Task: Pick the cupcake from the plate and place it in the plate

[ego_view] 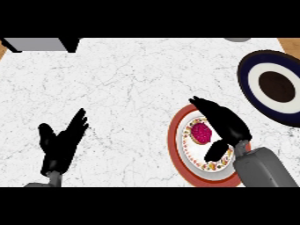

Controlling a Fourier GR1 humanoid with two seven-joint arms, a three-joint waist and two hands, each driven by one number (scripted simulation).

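Cupcake [201,133] not lifted yet, sits on red-rimmed plate [175,145], near right. Right hand [225,127] over it, fingers open, no grip. Left hand [60,143] open, resting on worktop [133,88]. Dark plate [250,66] far right looks like target; pick and place both remain.

A grey box [40,44] sits at the white marble counter's [126,83] far left edge

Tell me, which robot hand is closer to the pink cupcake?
The right robot hand. It hovers right beside the cupcake, over the red-rimmed plate, fingers open. The left robot hand rests open far off to the left on the counter.
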